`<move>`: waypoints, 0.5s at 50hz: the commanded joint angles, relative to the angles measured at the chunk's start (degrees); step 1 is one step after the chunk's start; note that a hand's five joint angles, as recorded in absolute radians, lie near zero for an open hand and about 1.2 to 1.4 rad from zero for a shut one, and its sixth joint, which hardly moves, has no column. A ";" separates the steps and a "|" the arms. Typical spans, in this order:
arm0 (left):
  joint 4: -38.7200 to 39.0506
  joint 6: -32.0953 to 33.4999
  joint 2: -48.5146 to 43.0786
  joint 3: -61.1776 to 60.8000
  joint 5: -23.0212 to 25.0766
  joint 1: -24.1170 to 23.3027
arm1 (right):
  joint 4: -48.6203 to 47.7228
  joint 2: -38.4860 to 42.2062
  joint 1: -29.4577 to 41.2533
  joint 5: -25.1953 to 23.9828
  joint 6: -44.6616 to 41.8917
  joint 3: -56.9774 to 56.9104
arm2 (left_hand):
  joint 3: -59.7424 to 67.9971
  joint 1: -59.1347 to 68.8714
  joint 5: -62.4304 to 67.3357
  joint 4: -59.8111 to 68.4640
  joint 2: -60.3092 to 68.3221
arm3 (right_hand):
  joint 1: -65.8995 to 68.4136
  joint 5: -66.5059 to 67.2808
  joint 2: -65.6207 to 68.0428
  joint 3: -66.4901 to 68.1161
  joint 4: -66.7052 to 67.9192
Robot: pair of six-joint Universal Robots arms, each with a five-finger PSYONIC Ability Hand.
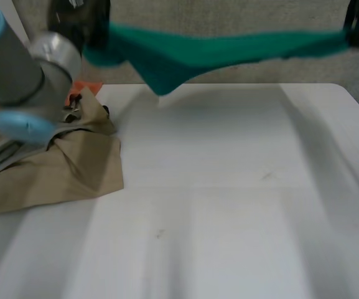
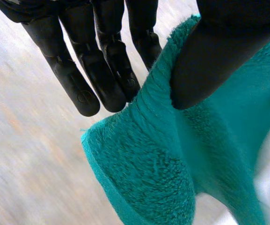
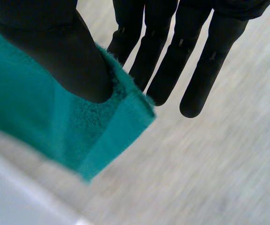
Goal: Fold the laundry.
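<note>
White table spreads out below both arms. Above its far edge a green towel hangs in the air, stretched sideways between the two hands. Its middle sags to a point over the tabletop. A tan garment lies crumpled on the table's left side, partly under the left arm and apart from the towel. The left hand pinches one end of the towel, with its thumb pressing the terry edge against straight fingers and a corner drooping past the fingertips. The right hand holds the other end the same way, with the thumb clamped on the cloth just beside the hemmed corner and the fingers straight behind it.
</note>
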 commanded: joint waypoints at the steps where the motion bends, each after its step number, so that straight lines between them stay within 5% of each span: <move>1: 1.24 3.59 -1.21 -18.26 4.18 1.64 | 5.47 0.45 -2.15 -5.94 -2.95 15.98 | 11.55 13.24 13.20 11.02 11.24 | 14.36 11.51 12.07 11.79 11.30; 11: 0.90 16.95 -5.70 -27.77 3.31 2.43 | 3.72 3.79 -4.08 -8.15 -14.30 25.23 | 1.50 3.20 3.16 0.98 1.20 | 14.36 11.51 12.07 11.79 11.30; 20: 0.89 16.17 -3.51 -28.12 0.15 2.78 | 3.28 3.27 -4.17 -8.50 -12.72 25.93 | -32.14 -30.45 -30.48 -32.67 -32.45 | 14.36 11.51 12.07 11.79 11.30; 25: 0.54 15.03 -2.28 -29.35 -0.65 3.66 | 2.75 2.91 -4.43 -8.50 -12.10 26.72 | -35.87 -34.17 -34.21 -36.39 -36.18 | 14.36 11.51 12.07 11.79 11.30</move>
